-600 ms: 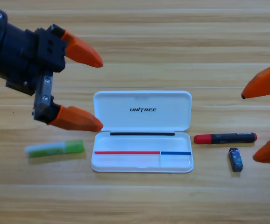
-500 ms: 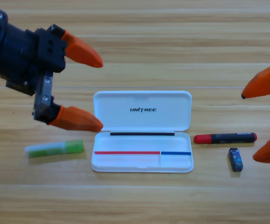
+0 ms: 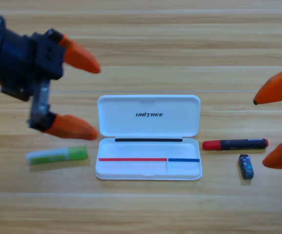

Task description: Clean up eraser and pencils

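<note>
The light green pencil [image 3: 57, 155] lies on the table left of the open white case [image 3: 148, 165]. Right of the case lies the black pencil with a red end [image 3: 235, 144], and the small dark eraser [image 3: 246, 166] sits just below it. My left gripper [image 3: 87, 96] hangs open above the green pencil, its lower jaw high above the table, behind the pencil's right end in the picture, nothing between the jaws. At the right edge my right gripper [image 3: 273, 127] waits open, with only its two orange jaw tips in view, beside the black pencil and the eraser.
The case's lid [image 3: 148, 115] stands open toward the back, and its tray holds no pencil or eraser. Bare wooden table [image 3: 146, 209] surrounds everything.
My left gripper has shifted a little to the left, away from the case. The right gripper and the objects have not moved.
</note>
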Controlling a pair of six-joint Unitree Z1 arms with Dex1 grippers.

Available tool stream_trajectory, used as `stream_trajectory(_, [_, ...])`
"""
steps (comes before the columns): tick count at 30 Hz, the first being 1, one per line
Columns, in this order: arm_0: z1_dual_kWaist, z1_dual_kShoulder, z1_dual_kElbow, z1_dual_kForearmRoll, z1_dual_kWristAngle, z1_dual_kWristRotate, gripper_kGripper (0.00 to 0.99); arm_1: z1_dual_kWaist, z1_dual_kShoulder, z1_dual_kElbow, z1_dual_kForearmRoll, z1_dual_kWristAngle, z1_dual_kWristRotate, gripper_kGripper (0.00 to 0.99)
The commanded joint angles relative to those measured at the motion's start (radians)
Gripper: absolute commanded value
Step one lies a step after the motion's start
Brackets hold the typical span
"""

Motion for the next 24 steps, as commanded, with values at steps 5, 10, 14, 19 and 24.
stream_trajectory(5, [0.165,0.18,-0.32,0.311,0.153,0.16,0.99,-0.045,0.044,-0.028,0.056,-0.327,0.199,0.982])
stream_trajectory(10, [0.274,0.306,-0.356,0.354,0.242,0.23,0.99,-0.096,0.149,-0.048,0.128,-0.376,0.336,0.982])
stream_trajectory(14, [0.334,0.403,-0.33,0.354,0.251,0.253,0.99,-0.096,0.247,-0.045,0.154,-0.381,0.422,0.982])
stream_trajectory(19, [0.355,0.492,-0.297,0.351,0.244,0.249,0.988,-0.094,0.362,-0.026,0.148,-0.417,0.572,0.988])
stream_trajectory(24, [0.355,0.567,-0.27,0.343,0.238,0.211,0.986,-0.087,0.479,-0.012,0.145,-0.447,0.762,0.99])
